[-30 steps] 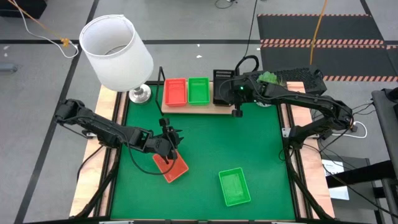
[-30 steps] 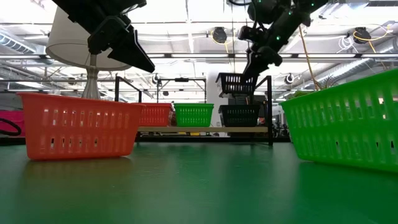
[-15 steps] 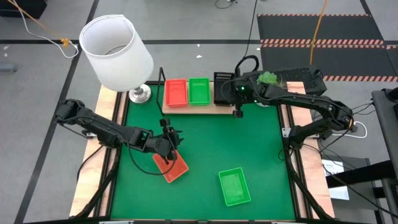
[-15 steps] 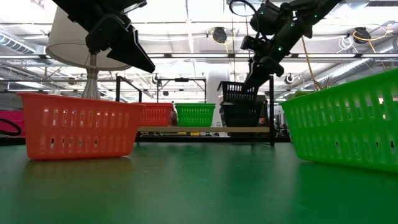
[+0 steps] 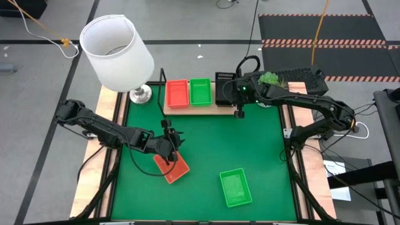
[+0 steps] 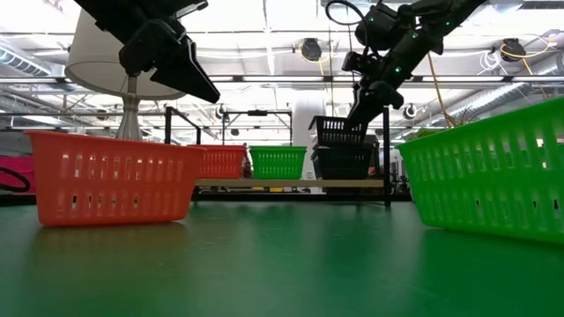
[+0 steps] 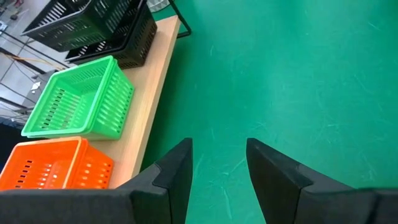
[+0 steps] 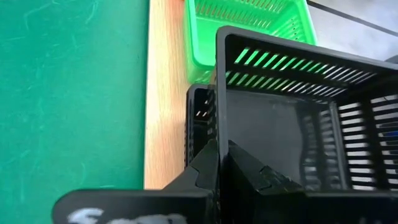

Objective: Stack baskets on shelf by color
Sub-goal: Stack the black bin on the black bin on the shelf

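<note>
A black basket (image 6: 338,130) is gripped by its wall in the clenched right gripper (image 8: 221,163) and hung tilted just over another black basket (image 6: 342,162) at the shelf (image 5: 199,109) end. A jam could be feared if it is lowered askew, a corner catching the lower rim. On the wood board, 1 orange-red stack (image 5: 175,92) and 1 green stack (image 5: 200,90) are seen side by side. The left gripper (image 7: 217,165), fingers parted and empty, is poised above an orange-red basket (image 5: 172,167) on the green mat (image 5: 250,144); 1 green basket (image 5: 235,187) lies apart. A white lamp (image 5: 117,53) is stood at the corner; a ceiling of ducts is seen behind.
</note>
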You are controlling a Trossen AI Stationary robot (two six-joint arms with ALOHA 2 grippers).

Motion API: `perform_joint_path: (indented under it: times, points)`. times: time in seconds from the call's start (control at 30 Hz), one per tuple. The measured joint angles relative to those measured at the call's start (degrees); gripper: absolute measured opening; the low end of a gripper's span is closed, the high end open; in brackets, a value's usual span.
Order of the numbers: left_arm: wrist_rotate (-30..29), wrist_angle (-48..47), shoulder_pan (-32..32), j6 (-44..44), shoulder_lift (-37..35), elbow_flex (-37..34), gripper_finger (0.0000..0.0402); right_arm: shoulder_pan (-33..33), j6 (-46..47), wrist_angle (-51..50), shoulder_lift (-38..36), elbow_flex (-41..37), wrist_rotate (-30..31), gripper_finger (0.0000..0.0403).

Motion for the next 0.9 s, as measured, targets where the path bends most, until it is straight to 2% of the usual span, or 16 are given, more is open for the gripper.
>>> perform_joint_path:
  times: [0.9]
  points:
    - [0.03,-0.02,0.00,0.30,0.00,-0.02,0.0152,0.26,0.35,-0.81,2.69,0.17,0.22,0.0020]
